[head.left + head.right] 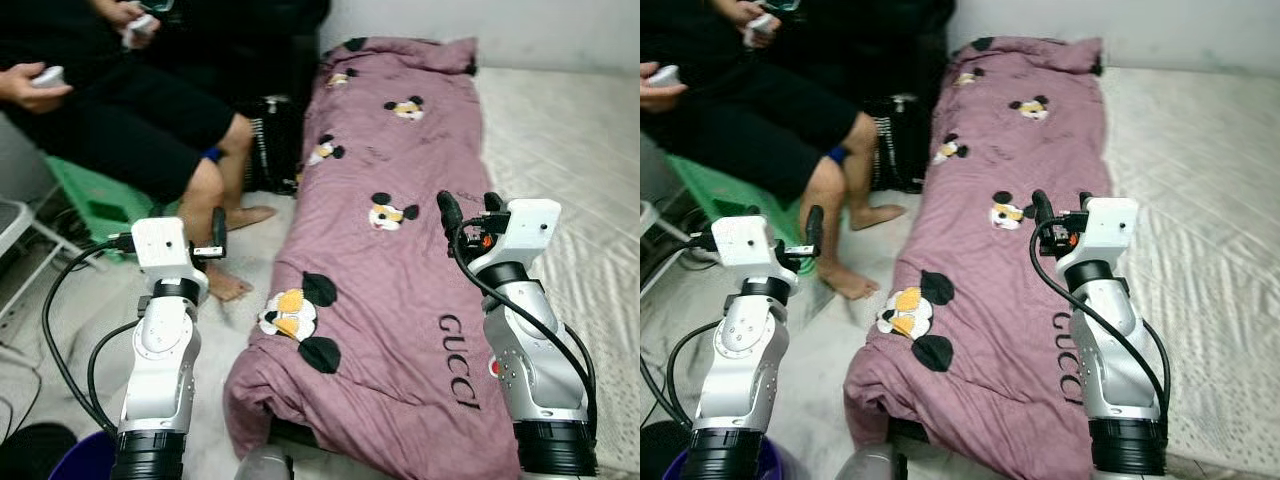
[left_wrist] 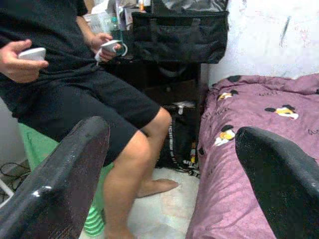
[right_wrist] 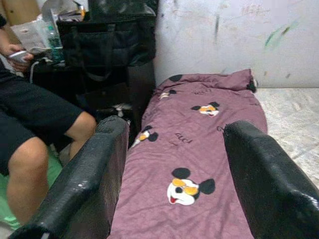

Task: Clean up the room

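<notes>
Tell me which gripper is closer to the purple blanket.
Right. The right gripper hovers directly over the purple blanket, fingers open. The left gripper is off its edge, above the floor near the seated person's leg.

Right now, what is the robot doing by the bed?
The robot stands at the foot of a bed, looking down at a purple blanket with cartoon mouse faces, laid along the mattress. Its left gripper is open beside the bed, and its right gripper is open above the blanket. Neither holds anything. A person sits on a green stool on the robot's left, holding white controllers.
</notes>
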Available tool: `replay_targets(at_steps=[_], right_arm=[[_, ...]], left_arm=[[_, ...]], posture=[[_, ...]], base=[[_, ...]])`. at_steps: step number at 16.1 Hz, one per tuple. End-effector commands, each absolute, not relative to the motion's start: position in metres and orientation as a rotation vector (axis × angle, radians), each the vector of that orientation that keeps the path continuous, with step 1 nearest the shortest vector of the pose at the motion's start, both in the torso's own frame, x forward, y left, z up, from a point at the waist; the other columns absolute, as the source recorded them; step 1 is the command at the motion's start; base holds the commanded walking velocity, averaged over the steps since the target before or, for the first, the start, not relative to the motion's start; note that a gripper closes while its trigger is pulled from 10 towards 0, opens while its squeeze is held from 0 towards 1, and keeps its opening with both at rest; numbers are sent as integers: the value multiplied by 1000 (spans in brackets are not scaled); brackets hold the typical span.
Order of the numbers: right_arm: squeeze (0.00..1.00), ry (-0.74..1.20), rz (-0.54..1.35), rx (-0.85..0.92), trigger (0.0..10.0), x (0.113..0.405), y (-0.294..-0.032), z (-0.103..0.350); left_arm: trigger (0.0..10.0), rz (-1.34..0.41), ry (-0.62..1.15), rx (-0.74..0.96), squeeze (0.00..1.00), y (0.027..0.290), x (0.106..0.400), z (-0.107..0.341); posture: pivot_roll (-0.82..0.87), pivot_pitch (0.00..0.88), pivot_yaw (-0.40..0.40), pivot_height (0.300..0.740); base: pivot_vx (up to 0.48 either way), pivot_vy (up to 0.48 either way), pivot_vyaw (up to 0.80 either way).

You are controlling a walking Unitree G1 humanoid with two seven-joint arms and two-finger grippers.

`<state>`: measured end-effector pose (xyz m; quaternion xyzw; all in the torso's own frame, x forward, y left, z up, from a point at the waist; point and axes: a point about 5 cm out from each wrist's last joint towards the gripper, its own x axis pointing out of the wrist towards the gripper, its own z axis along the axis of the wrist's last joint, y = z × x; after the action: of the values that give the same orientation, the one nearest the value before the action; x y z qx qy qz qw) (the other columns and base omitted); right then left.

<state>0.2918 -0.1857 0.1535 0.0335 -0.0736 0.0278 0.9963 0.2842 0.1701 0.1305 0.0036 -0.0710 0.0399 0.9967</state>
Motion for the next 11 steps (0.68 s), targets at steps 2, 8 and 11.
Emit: replay_targets(at_steps=[2, 8, 11], right_arm=[[0, -110, 4, 56, 10000, 286, -191, 140], [0, -53, -40, 41, 10000, 284, -188, 126], [0, -59, -25, 8, 10000, 286, -185, 125]], left_arm=[[10000, 51, -109, 26, 0, 168, 280, 122], [10000, 30, -114, 49, 0, 163, 284, 121], [10000, 8, -115, 63, 0, 161, 286, 121]], posture=[[-99, 0, 83, 740], [-100, 0, 84, 740], [-99, 0, 86, 740]], base=[[0, 0, 0], [0, 0, 0], [0, 0, 729]])
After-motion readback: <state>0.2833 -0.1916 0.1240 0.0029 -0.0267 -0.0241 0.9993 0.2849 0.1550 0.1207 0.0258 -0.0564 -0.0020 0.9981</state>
